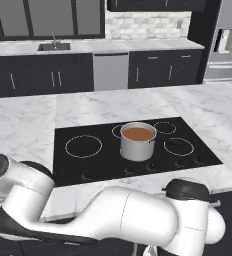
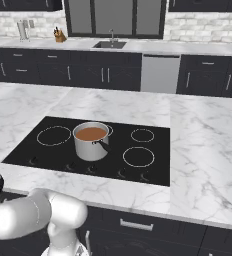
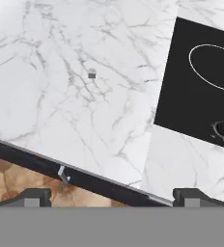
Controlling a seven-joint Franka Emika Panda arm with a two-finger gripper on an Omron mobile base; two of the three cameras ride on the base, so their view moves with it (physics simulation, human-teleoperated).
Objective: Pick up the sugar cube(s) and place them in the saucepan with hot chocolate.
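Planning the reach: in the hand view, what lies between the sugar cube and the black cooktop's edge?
Nothing: bare white marble counter separates the small grey sugar cube from the cooktop, as the hand view shows.

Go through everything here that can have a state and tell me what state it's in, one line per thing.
saucepan: upright on the cooktop, no lid.
hot chocolate: inside the saucepan, surface flat.
sugar cube: pale grey-white, lying alone on the marble counter, not held.
gripper: open, holding nothing, well short of the sugar cube.
cooktop: burner rings dark, no glow.
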